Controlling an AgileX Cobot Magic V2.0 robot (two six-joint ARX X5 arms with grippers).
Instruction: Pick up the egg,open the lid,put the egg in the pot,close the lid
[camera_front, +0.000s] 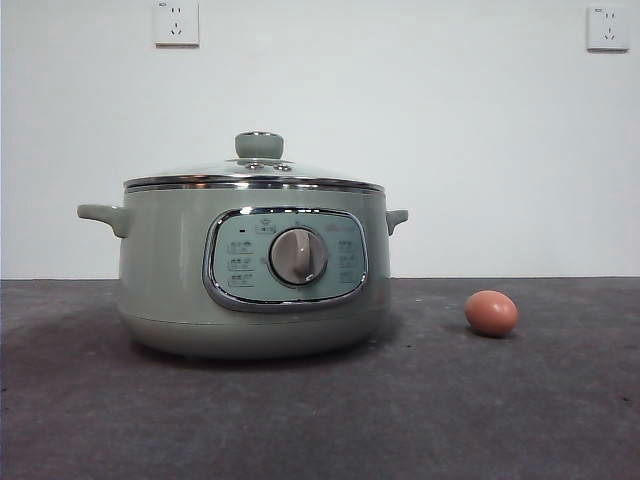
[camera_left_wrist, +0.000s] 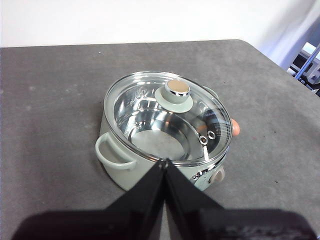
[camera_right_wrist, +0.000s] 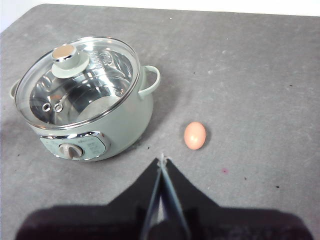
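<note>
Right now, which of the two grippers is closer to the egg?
The right gripper: in its wrist view the egg lies on the table just beyond its jaws. The left gripper hangs short of the pot.

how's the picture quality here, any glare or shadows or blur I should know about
Front view: sharp and evenly lit, a soft shadow under the pot. Left wrist view: bright reflections on the lid, with the egg barely peeking out behind. Right wrist view: glare streaks on the glass, egg clear.
</note>
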